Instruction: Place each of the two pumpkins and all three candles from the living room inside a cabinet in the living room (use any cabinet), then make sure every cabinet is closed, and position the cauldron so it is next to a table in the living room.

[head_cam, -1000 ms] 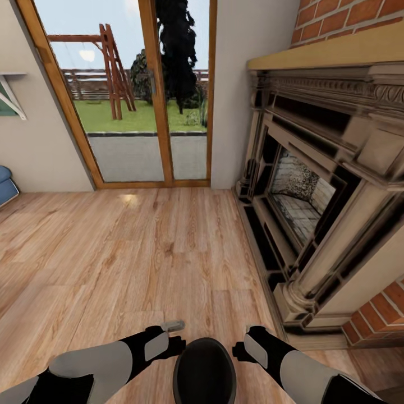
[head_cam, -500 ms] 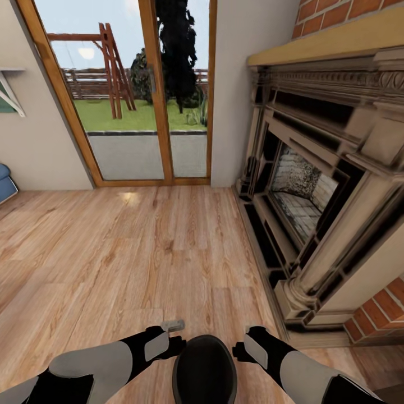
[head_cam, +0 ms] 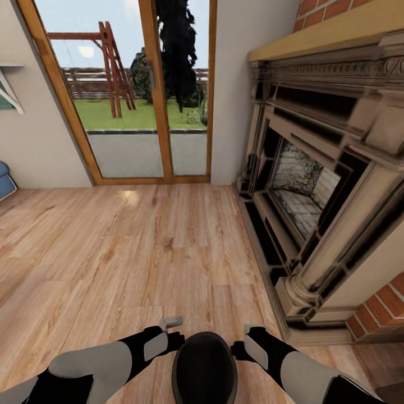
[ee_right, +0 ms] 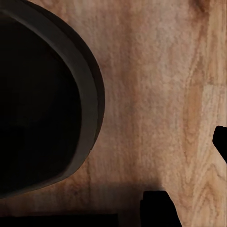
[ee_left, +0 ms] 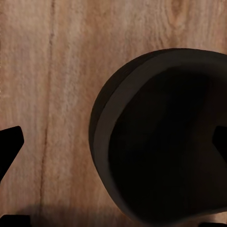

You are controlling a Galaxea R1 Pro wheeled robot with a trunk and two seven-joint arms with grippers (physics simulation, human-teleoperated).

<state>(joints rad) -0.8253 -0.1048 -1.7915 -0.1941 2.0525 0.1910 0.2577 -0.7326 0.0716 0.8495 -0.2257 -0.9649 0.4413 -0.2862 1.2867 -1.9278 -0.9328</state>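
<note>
Bottom centre of the head view: I've got the cauldron [head_cam: 204, 367] sitting between my two forearms, black wide mouth facing up. Left end effector [head_cam: 171, 332] sits at its left rim, right end effector [head_cam: 242, 342] at its right rim, both close against it. Can't tell whether either is clenched on the rim or just pressed against the sides; the fingertips are hidden in the head view. Left wrist view shows the thick rim and dark interior of the cauldron [ee_left: 165, 137] over floorboards, black finger tips at the frame edges, so they look spread, but contact is unclear. Right wrist view, same: cauldron [ee_right: 42, 99] at one side, wood floor [ee_right: 151, 94] beside it.

Further out: bare plank floor [head_cam: 140, 252] mid-frame, fireplace [head_cam: 314, 185] along the right, glass door [head_cam: 140, 95] upper left to centre.

Risks, my judgement: two-sided hold with no confirmed grasp, so the pot could slip or tip if the arms drift apart while driving. Fireplace plinth is near the right arm; a right turn could clip it. No desk visible yet.
</note>
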